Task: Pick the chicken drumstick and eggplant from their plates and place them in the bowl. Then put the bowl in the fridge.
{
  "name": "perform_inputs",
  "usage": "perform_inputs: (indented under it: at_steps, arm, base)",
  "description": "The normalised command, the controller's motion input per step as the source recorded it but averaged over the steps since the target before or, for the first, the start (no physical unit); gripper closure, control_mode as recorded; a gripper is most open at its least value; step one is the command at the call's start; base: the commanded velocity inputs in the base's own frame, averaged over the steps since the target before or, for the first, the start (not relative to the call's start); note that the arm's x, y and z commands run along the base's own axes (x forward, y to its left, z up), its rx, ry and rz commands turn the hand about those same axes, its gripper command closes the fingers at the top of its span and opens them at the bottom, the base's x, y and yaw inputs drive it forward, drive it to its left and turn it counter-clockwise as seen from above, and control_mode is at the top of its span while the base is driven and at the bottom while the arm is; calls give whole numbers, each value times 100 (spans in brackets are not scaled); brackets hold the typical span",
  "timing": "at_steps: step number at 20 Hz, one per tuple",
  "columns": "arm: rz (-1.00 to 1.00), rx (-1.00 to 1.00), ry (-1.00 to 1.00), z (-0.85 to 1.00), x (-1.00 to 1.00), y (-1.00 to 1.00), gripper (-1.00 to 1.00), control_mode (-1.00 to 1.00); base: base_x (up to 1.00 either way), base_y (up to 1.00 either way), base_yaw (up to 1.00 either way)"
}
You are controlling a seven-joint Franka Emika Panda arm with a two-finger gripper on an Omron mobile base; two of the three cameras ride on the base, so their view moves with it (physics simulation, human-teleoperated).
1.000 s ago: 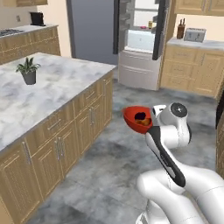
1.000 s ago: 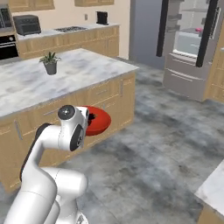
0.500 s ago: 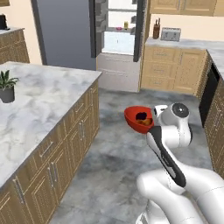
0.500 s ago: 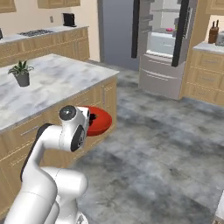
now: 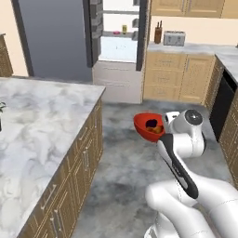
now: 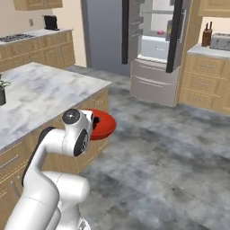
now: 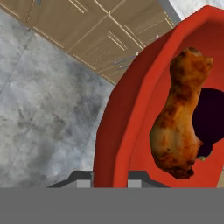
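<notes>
Bowl on my claw, drumstick and eggplant inside.
Chicken drumstick lies in the bowl, touching the eggplant beside it. My gripper is clamped on the bowl's near rim, one finger inside, one outside. Bowl hangs over the floor beside the island counter; the fridge stands open, well apart ahead.

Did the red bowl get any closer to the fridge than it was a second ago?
Yes. The bowl rides along as the base drives: the open fridge now looms larger and nearer ahead, and the island counter has slid back to the left.
</notes>
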Motion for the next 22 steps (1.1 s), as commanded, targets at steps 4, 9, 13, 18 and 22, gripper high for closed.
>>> perform_inputs:
  at_steps: [4, 9, 13, 18, 22]
  arm:
    - [0, 0, 0, 0, 0, 0, 100, 100]
    - [0, 0, 0, 0, 0, 0, 100, 100]
    - [0, 0, 0, 0, 0, 0, 100, 100]
    - [0, 0, 0, 0, 0, 0, 100, 100]
    - [0, 0, 0, 0, 0, 0, 100, 100]
  base:
    - [92, 24, -16]
    - [94, 6, -8]
    - [94, -7, 0]
    - [94, -20, 3]
    - [94, -16, 3]
